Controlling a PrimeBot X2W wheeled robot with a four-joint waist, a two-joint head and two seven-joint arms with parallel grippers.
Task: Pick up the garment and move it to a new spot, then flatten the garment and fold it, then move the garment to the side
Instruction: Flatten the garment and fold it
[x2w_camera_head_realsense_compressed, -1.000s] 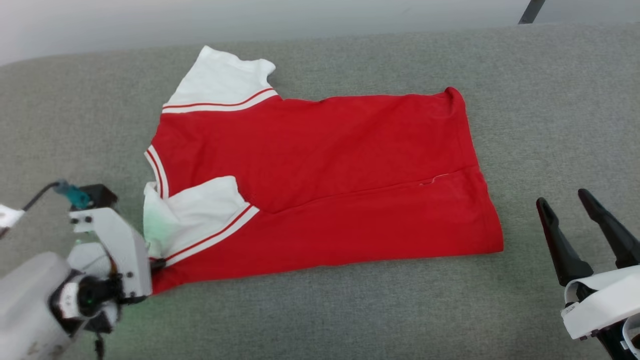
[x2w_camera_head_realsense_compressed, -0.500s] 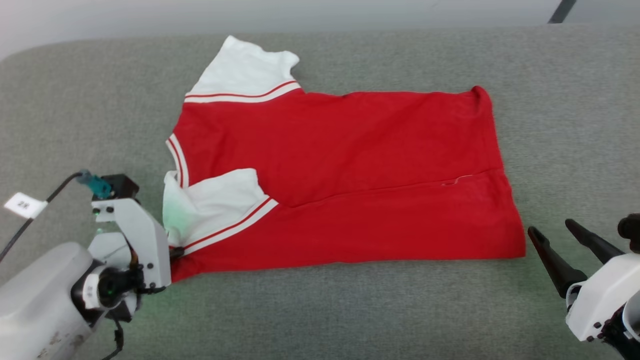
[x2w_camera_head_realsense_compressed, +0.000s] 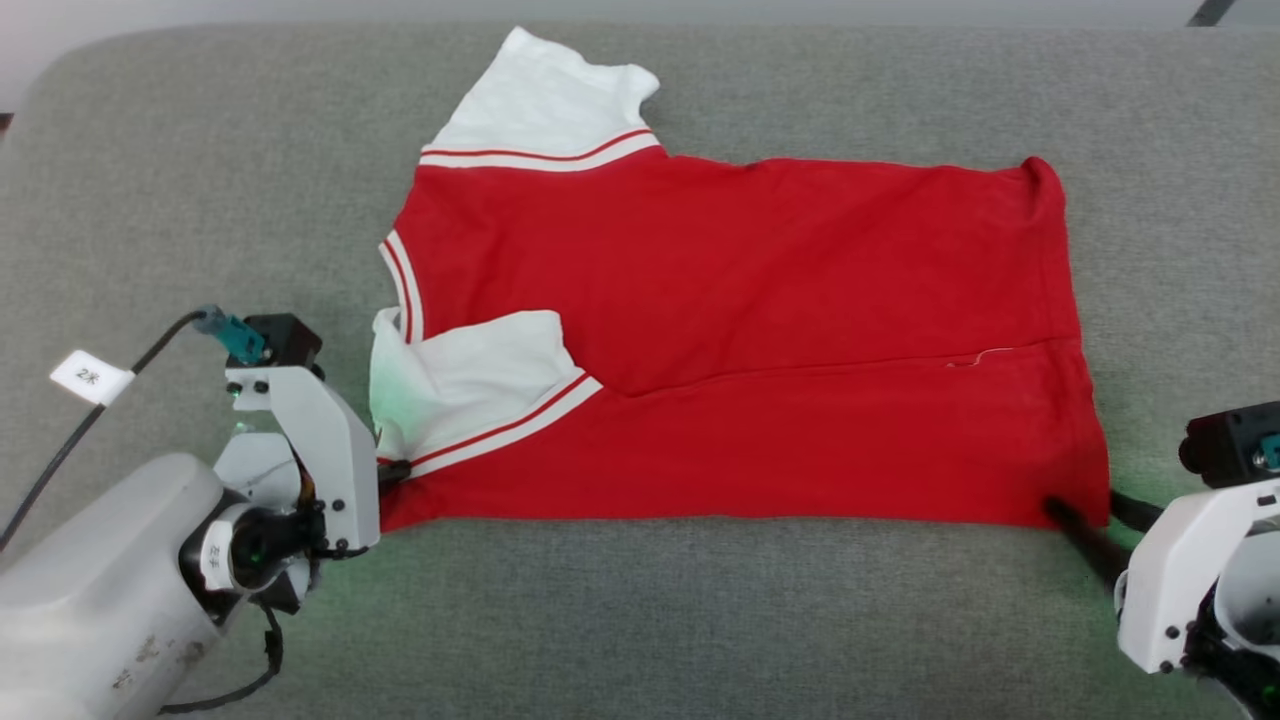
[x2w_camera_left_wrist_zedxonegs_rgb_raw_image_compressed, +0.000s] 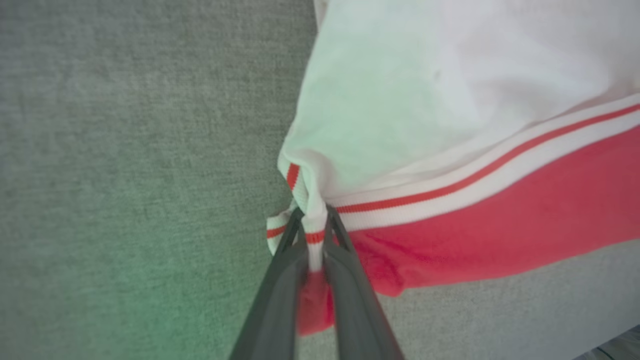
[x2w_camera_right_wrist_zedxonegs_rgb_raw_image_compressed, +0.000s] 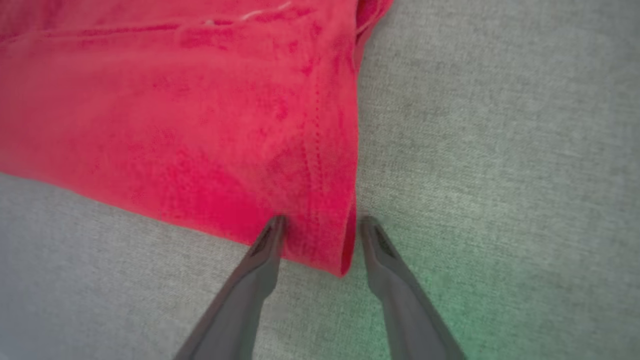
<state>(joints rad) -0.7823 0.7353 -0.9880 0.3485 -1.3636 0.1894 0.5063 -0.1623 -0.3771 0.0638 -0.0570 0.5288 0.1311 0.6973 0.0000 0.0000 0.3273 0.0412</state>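
The garment (x2w_camera_head_realsense_compressed: 740, 330), a red jersey with white sleeves and red-white striped trim, lies flat and partly folded on the grey padded surface (x2w_camera_head_realsense_compressed: 700, 620). My left gripper (x2w_camera_head_realsense_compressed: 395, 470) is at its near left corner, shut on the bunched striped trim and red cloth; the left wrist view shows the left gripper (x2w_camera_left_wrist_zedxonegs_rgb_raw_image_compressed: 314, 215) pinching the garment (x2w_camera_left_wrist_zedxonegs_rgb_raw_image_compressed: 450, 150). My right gripper (x2w_camera_head_realsense_compressed: 1085, 505) is at the near right hem corner. In the right wrist view the right gripper (x2w_camera_right_wrist_zedxonegs_rgb_raw_image_compressed: 320, 222) is open, its fingers straddling the corner of the garment (x2w_camera_right_wrist_zedxonegs_rgb_raw_image_compressed: 175, 125).
The grey surface stretches on all sides of the jersey, with bare cloth along the near edge and to the left (x2w_camera_head_realsense_compressed: 180, 200). A black cable with a white tag (x2w_camera_head_realsense_compressed: 90, 378) trails from the left wrist. The far edge of the surface runs along the top.
The head camera has shifted. My right gripper has come in from the right and now straddles the hem corner. The left gripper has closed on the sleeve-side corner.
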